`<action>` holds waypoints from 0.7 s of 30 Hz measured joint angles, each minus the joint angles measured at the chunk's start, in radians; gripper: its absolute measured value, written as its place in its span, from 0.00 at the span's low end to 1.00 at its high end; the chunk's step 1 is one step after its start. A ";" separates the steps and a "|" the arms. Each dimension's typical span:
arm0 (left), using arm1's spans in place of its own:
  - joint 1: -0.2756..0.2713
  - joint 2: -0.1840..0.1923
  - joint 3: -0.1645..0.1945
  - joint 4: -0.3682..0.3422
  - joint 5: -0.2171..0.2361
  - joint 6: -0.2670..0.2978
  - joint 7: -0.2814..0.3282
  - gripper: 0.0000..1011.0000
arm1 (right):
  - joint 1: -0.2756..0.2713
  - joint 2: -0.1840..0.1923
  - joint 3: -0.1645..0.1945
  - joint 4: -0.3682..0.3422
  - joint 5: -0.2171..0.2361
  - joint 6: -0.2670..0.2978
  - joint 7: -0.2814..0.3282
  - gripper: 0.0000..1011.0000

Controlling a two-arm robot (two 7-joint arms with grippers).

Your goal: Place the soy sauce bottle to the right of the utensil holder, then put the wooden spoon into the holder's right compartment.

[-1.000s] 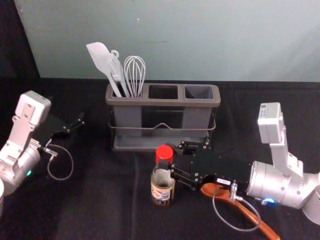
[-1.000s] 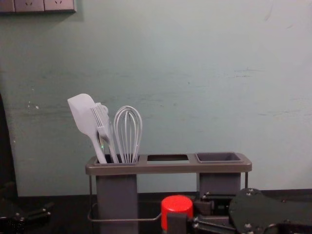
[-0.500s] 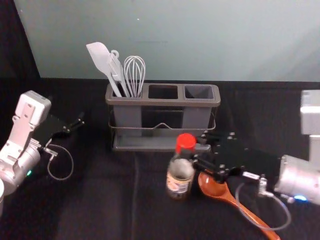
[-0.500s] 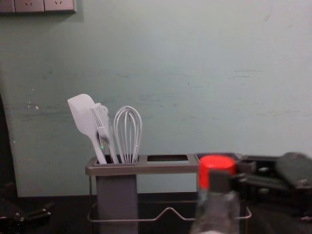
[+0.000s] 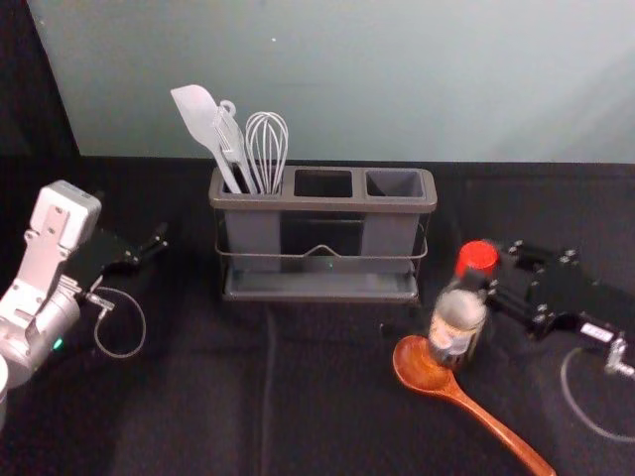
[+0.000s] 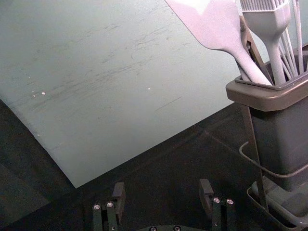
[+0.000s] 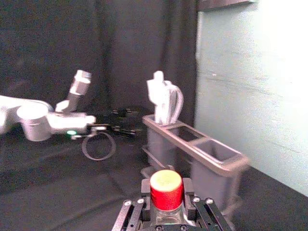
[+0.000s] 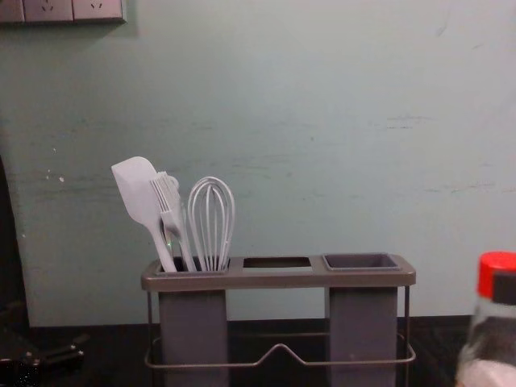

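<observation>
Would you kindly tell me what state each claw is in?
Left claw: open, empty, left of the holder.
Right claw: closed on the soy sauce bottle, right of the holder.

A plain grey-green wall (image 5: 417, 79) stands behind the desk (image 5: 198, 426), which is covered in black cloth (image 5: 337, 436) with a crease running toward the wall. The chest view shows faint dark scuffs (image 8: 399, 127) and small white flecks (image 8: 55, 176) on the wall, and a row of wall sockets (image 8: 72, 10) at the upper left. A dark curtain (image 7: 96, 53) hangs in soft vertical folds beside the wall, which looks brightly lit in the right wrist view.
</observation>
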 joint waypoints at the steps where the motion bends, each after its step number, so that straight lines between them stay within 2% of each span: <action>1: 0.000 0.000 0.000 0.000 0.000 0.000 0.000 0.99 | -0.001 0.000 0.006 0.006 0.000 -0.001 -0.002 0.39; 4: 0.000 0.000 0.000 0.000 0.000 0.000 0.000 0.99 | -0.001 -0.003 0.031 0.037 -0.004 -0.011 -0.012 0.39; 10: 0.000 0.000 0.000 0.000 0.000 0.000 0.000 0.99 | 0.027 -0.030 0.049 0.090 -0.035 -0.017 -0.033 0.39; 17: 0.000 0.000 0.000 0.000 0.000 0.000 0.000 0.99 | 0.089 -0.079 0.040 0.154 -0.083 -0.024 -0.046 0.39; 21: 0.000 0.000 0.000 0.000 0.000 0.000 0.000 0.99 | 0.141 -0.124 0.026 0.213 -0.105 -0.030 -0.044 0.39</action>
